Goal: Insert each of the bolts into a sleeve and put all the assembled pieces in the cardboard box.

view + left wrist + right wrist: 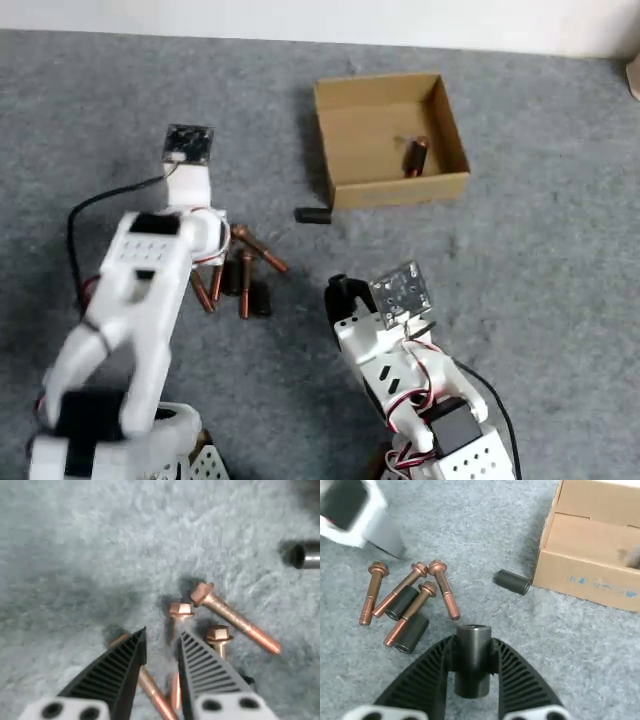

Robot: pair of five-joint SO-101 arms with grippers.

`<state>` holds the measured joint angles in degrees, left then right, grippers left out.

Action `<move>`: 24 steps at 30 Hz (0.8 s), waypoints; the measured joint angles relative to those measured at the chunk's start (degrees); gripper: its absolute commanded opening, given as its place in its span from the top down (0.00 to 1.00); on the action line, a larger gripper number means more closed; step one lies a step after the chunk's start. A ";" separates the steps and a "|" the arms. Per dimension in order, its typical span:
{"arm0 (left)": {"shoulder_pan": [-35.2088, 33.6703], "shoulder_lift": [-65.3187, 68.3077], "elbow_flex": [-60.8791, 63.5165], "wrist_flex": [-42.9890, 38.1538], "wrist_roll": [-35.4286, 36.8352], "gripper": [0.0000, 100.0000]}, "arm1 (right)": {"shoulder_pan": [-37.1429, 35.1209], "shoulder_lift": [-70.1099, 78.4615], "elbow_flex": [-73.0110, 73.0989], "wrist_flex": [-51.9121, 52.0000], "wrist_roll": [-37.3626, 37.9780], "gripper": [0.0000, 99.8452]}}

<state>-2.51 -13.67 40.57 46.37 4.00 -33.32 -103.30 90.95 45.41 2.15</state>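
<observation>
Bolts (446,591) lie clustered on the grey carpet (540,260) below the left gripper (162,637), whose jaws stand apart, empty. The right gripper (473,641) is clenched on a black sleeve (472,675). A spare sleeve (313,215) lies just beside the cardboard box (400,190), which holds one assembled piece (416,157)

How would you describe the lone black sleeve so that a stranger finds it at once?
Find the cardboard box on the grey carpet. By its outer wall, at the corner nearest the bolts, lies a short black sleeve. It alone lies free on the carpet with no bolts beside it.
</observation>
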 measured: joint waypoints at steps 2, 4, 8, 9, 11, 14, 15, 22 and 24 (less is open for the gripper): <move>1.32 6.24 -3.60 -0.18 -1.23 0.88 | 0.00 0.00 0.00 0.00 0.00 1.00; 2.81 12.40 -7.12 -0.88 -2.37 0.88 | 0.00 0.00 0.00 0.00 0.00 1.00; 3.52 22.42 -13.45 -1.23 -2.73 0.88 | 0.00 0.00 0.00 0.00 0.00 1.00; 3.52 23.82 -14.77 -1.23 -2.73 0.88 | 0.00 0.00 0.00 0.00 0.00 1.00; 3.52 25.23 -16.70 -0.44 -2.73 0.88 | 0.00 0.00 0.00 0.00 0.00 1.00; 3.52 25.85 -17.76 1.23 -2.64 0.88 | 0.00 0.00 0.00 0.00 0.00 1.00; 3.52 25.85 -18.02 1.93 -2.73 0.88 | 0.00 0.00 0.00 0.00 0.00 1.00; 3.43 25.93 -19.16 7.47 -2.55 0.88 | 0.00 0.00 0.00 0.00 0.00 1.00; 3.34 25.23 -19.08 8.35 -2.73 0.88 | 0.00 0.00 0.00 0.00 0.00 1.00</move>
<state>0.84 11.56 21.49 54.73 1.27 -33.32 -103.30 90.95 45.41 2.15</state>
